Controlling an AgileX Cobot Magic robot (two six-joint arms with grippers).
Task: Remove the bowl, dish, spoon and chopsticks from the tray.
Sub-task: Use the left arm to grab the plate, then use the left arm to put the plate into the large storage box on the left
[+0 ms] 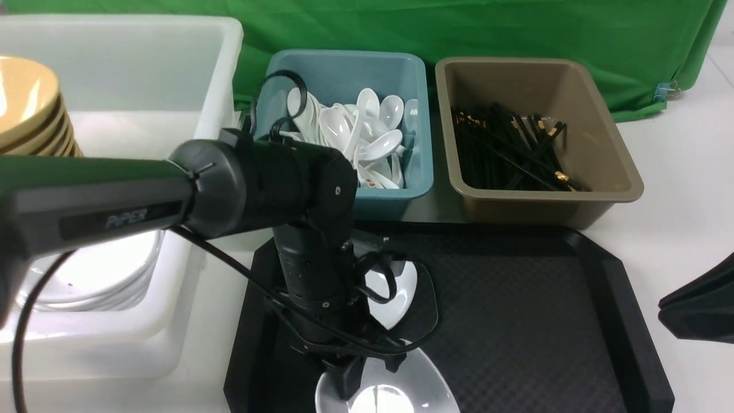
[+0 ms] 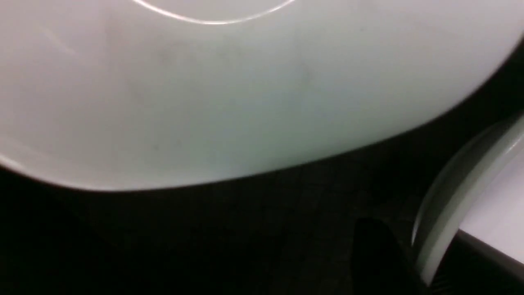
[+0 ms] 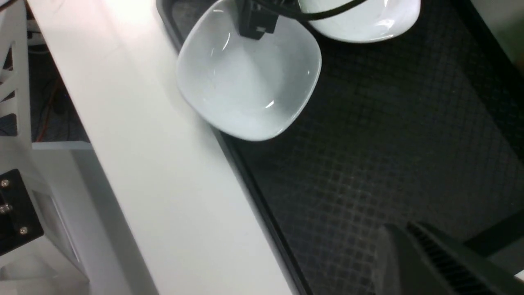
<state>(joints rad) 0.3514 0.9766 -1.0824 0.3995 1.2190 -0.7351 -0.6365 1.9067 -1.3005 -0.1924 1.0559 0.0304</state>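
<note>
Clock directions are for the front view, with 12 pointing away from the robot. The big flat black plastic tray (image 1: pixel 516 321) lies on the white counter (image 3: pixel 163 164) and carries two glossy white squarish dishes. The near dish (image 1: pixel 413 390) sits toward the tray's 8 o'clock, and the far dish (image 1: pixel 404 298) toward its 10 o'clock, partly hidden behind the left arm (image 1: pixel 321 275). The left gripper (image 1: pixel 367 376) reaches down to the near dish, its jaws closing on the rim, one finger inside the dish and one outside. The right gripper (image 1: pixel 668 310) hangs at the tray's 3 o'clock, jaws closed with nothing between them. Beyond the tray, at 11 o'clock, a teal plastic bin (image 1: pixel 421 143) holds a heap of glossy white soup spoons (image 1: pixel 378 143); at 1 o'clock, a brown plastic bin (image 1: pixel 608 166) holds black chopsticks (image 1: pixel 527 155) with gold bands. At 9 to 10 o'clock, a large white bin (image 1: pixel 166 327) holds stacked round mustard-yellow bowls (image 1: pixel 28 109) and, nearer the robot, stacked white dishes (image 1: pixel 92 281). A green cloth (image 1: pixel 516 28) hangs behind the bins.
</note>
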